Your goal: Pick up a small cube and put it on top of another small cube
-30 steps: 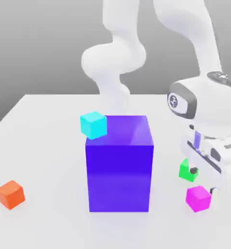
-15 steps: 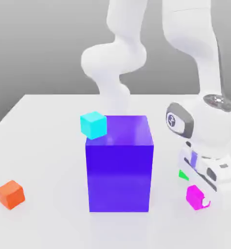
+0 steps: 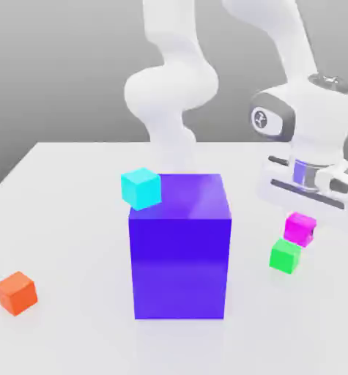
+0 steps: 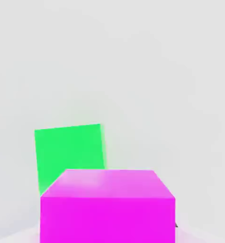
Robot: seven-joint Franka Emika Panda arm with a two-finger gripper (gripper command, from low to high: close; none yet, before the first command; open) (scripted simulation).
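Note:
The small magenta cube (image 3: 300,228) hangs off the table on the exterior view's right, held under my gripper (image 3: 304,223), which is shut on it. The small green cube (image 3: 285,255) rests on the table just below it and slightly toward the exterior view's left. In the hand view the magenta cube (image 4: 108,205) sits close in front of the camera, and the green cube (image 4: 69,151) lies beyond it on the white surface, partly covered by it.
A big purple-blue block (image 3: 179,245) stands mid-table, to the exterior view's left of both cubes. A small cyan cube (image 3: 141,187) is at its upper left corner. A small orange cube (image 3: 16,292) lies at the front left of the white table (image 3: 74,220).
My gripper came down around the magenta cube, shut on it, then rose and carried it up off the table to a spot above the green cube.

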